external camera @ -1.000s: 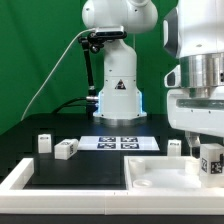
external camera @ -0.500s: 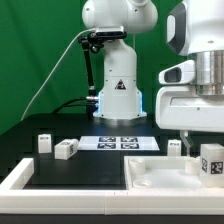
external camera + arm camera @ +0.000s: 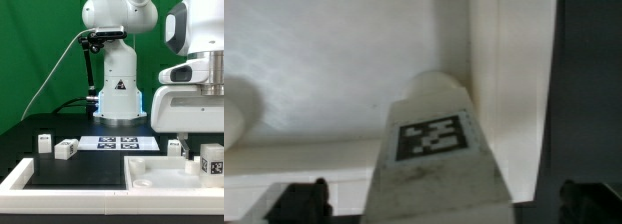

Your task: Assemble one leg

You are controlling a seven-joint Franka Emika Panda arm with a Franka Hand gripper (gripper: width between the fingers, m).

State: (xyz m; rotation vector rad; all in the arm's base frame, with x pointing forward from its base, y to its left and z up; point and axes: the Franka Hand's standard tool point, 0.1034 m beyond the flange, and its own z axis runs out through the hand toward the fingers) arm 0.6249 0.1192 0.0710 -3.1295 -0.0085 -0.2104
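Note:
A white leg [image 3: 211, 160] with a square tag stands upright on the large white panel [image 3: 160, 176] at the exterior view's right. My gripper [image 3: 206, 150] hangs over it, jaws wide apart, one thin finger [image 3: 184, 143] showing beside the leg. In the wrist view the leg [image 3: 438, 150] rises between my gripper's [image 3: 446, 205] dark fingertips [image 3: 304, 203], with a gap on each side, over the white panel [image 3: 349, 80]. Nothing is gripped.
Three more white legs lie on the black table: two at the exterior view's left [image 3: 43, 143] [image 3: 66, 149] and one [image 3: 175, 147] near the finger. The marker board [image 3: 120, 142] lies behind them. The arm's white base [image 3: 118, 95] stands at the back.
My hand has turned above the leg. The leg has stayed in place on the panel.

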